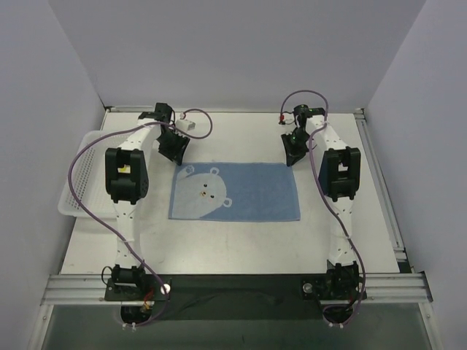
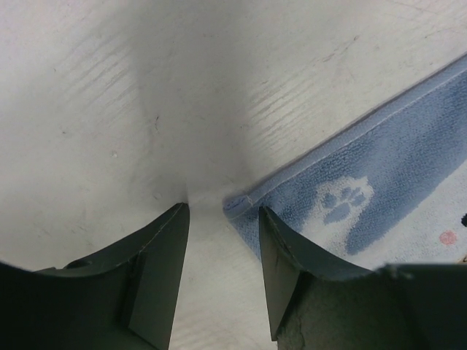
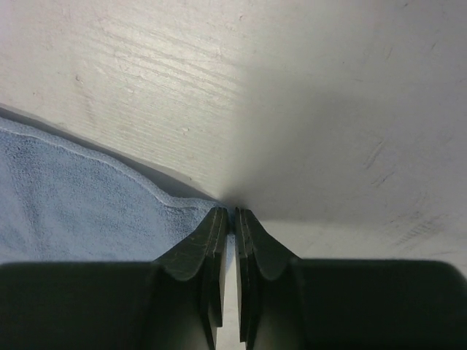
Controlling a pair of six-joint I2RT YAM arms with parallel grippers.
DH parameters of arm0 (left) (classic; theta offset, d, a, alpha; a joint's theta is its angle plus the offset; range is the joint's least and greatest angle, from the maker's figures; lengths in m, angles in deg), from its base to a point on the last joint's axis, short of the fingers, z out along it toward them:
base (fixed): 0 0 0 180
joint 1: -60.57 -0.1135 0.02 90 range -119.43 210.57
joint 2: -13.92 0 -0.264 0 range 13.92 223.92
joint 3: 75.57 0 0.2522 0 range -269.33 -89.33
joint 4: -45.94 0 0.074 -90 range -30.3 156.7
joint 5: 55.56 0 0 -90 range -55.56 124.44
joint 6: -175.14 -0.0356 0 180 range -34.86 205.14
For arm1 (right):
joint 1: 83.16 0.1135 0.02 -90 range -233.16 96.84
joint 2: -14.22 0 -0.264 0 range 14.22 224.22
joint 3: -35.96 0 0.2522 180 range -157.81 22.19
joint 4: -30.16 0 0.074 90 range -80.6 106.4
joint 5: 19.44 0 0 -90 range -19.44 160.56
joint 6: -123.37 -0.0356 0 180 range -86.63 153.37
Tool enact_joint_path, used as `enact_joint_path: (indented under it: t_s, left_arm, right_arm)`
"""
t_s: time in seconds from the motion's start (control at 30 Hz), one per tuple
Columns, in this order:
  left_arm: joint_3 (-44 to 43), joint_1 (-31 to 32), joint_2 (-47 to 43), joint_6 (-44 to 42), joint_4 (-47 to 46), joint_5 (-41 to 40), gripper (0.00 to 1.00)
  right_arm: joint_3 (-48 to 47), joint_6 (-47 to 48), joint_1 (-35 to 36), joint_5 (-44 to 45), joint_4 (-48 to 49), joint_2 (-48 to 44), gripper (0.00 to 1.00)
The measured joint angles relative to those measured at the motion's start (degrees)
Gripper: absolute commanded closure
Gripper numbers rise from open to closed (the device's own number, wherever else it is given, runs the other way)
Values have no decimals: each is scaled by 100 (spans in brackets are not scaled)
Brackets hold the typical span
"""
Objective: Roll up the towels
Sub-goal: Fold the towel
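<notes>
One towel (image 1: 241,191), light blue with a white bear face and paw prints, lies flat in the middle of the table. My left gripper (image 1: 177,159) is down at its far left corner. In the left wrist view that gripper (image 2: 222,208) is open, and the corner of the towel (image 2: 394,168) lies between the jaws, close to the right finger (image 2: 281,248). My right gripper (image 1: 293,157) is at the far right corner. In the right wrist view the gripper (image 3: 230,211) is shut, and the edge of the towel (image 3: 73,197) rises into its tips.
A white mesh basket (image 1: 76,182) hangs over the table's left edge beside the left arm. A small white box (image 1: 188,125) with a cable sits at the back behind the left gripper. Grey walls close in the table on three sides.
</notes>
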Motion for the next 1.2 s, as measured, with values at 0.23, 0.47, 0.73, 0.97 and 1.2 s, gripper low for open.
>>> enact_joint_path:
  t_s: [0.23,0.47,0.73,0.97,1.2]
  left_arm:
    - [-33,-2,50,-24,24,92,60]
    - [74,-11,31,-50,17,275,93]
    - [24,-39,28,17,44,350,100]
    - [-249,-57,-20,122,79,590,100]
    - [151,-146,-573,-33,74,901,100]
  right_arm:
    - [2,39,31,0,-7,0,100]
    - [7,120,28,-13,-4,-2,100]
    - [-28,190,-92,-52,-13,-9,100]
    - [-81,295,-306,-70,-7,-81,100]
    - [293,389,-358,-225,57,-857,100]
